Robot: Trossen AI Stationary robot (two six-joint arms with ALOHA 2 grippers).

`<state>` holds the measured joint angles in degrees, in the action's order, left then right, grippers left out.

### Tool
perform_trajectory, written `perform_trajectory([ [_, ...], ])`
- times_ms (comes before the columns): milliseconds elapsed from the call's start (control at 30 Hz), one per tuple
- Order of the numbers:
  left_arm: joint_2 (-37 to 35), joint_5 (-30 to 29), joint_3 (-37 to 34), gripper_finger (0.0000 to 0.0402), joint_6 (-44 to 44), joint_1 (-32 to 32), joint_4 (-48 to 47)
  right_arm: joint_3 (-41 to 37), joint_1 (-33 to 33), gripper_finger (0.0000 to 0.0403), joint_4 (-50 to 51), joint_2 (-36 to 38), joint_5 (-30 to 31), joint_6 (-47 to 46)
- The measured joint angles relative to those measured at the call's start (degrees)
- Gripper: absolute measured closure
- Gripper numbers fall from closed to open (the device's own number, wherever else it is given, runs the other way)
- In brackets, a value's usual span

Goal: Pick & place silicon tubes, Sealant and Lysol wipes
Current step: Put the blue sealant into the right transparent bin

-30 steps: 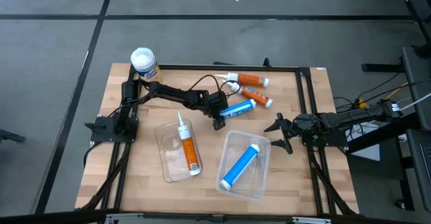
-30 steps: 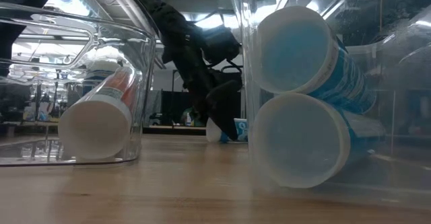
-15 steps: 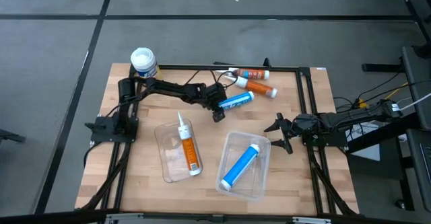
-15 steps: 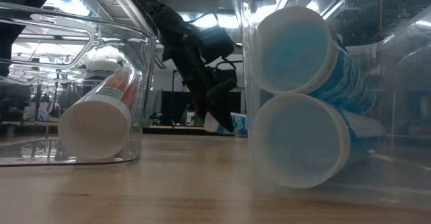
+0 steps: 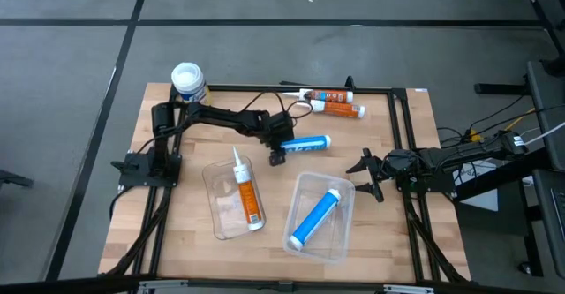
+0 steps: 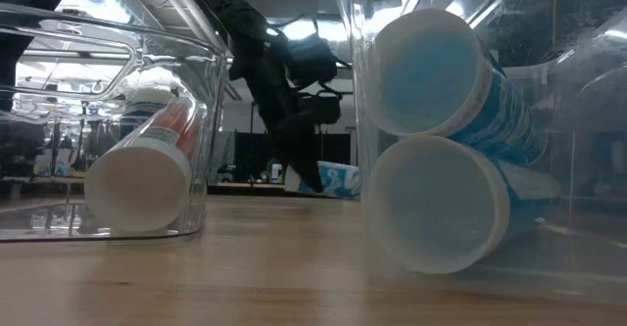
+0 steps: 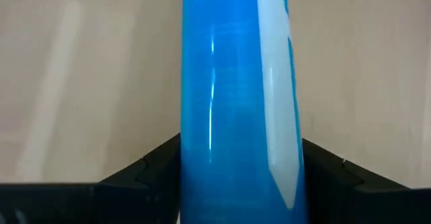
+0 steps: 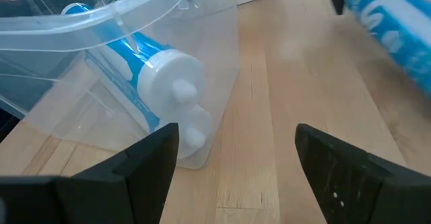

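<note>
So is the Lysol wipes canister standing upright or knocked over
Upright. In the high view the Lysol wipes show their round white lid face-on from above, at the table's far left corner, apart from the left hand.

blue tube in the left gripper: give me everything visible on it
The blue tube is a slim glossy blue cylinder with white print, plastic-looking. It lies roughly level, its long axis running across the table, over the table's middle and above the two clear bins. The left gripper is clamped on one end, its dark fingers pressing both sides in the left wrist view. The low view suggests it hangs just clear of the wood. Its nozzle end cannot be made out.
</note>
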<state>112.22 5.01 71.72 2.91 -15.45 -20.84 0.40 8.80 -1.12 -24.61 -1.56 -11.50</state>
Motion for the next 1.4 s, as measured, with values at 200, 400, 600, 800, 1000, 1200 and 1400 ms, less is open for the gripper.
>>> perform_trajectory([
  [200, 0.0, 0.1, 0.0, 0.0189, 5.1, 0.4, -7.3, 0.0, 0.0, 0.0105, 0.0, 0.0, 0.0, 0.0],
  [400, 0.0, -2.5, 0.0, 0.0189, 7.8, 0.3, -13.2, 0.0, 0.0, 0.0105, 0.0, 0.0, 0.0, 0.0],
  [600, 0.0, -1.4, 0.0, 0.0158, 6.8, 0.2, -12.9, 0.0, 0.0, 0.0105, 0.0, 0.0, 0.0, 0.0],
  [800, 0.0, -0.8, 0.0, 0.0046, 6.4, 0.3, -12.8, 0.0, 0.0, 0.0105, 0.0, 0.0, 0.0, 0.0],
  [1000, 0.0, -2.7, 0.7, 0.0026, 8.6, 0.2, -12.5, 0.0, 0.0, 0.0105, 0.0, 0.0, 0.0, 0.0],
  [1200, 0.0, -9.8, 4.8, 0.0028, 8.9, -0.3, -12.3, 0.0, 0.0, 0.0105, 0.0, 0.0, 0.0, 0.0],
  [1400, 0.0, -9.8, 8.6, 0.0028, 11.2, -0.9, -12.1, 0.0, 0.0, 0.0105, 0.0, 0.0, 0.0, 0.0],
])
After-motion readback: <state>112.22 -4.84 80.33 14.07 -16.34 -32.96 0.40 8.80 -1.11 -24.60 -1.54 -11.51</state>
